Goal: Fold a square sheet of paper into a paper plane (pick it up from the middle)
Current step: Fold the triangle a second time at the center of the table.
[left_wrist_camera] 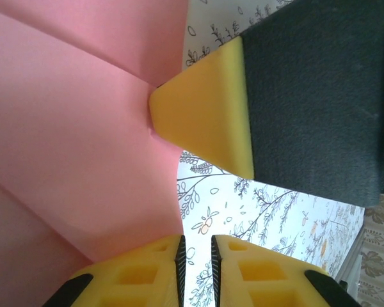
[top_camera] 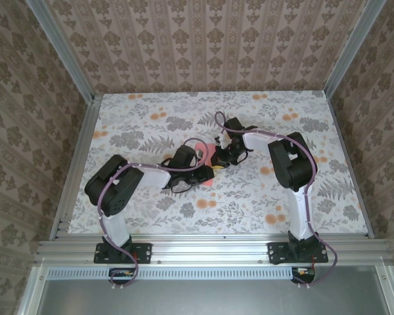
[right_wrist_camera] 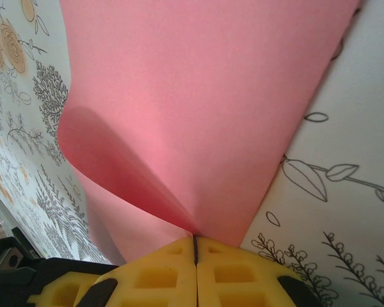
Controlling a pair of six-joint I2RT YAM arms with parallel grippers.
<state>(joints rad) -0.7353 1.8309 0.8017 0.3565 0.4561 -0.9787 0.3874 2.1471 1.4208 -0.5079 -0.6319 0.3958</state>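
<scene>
The right gripper (right_wrist_camera: 195,246) has its yellow fingers pressed flat together, with a creased point along the edge of the pink sheet of paper (right_wrist_camera: 198,96) pinched in the seam between them. From that pinch the sheet fans upward and away, one side curling over in a soft bend rather than lying flat, and it hangs over the flower-printed table (top_camera: 151,131). In the overhead view both arms reach in toward the middle of the table and meet over the paper, which sits between their wrists. The left gripper (left_wrist_camera: 197,246) is close beside the sheet: its two fingers stand slightly apart, the printed tablecloth shows through the narrow gap, and nothing is caught in it. The paper's edge runs alongside one of its fingers. In the left wrist view a yellow fingertip of the right gripper touches the sheet where its creases converge.
</scene>
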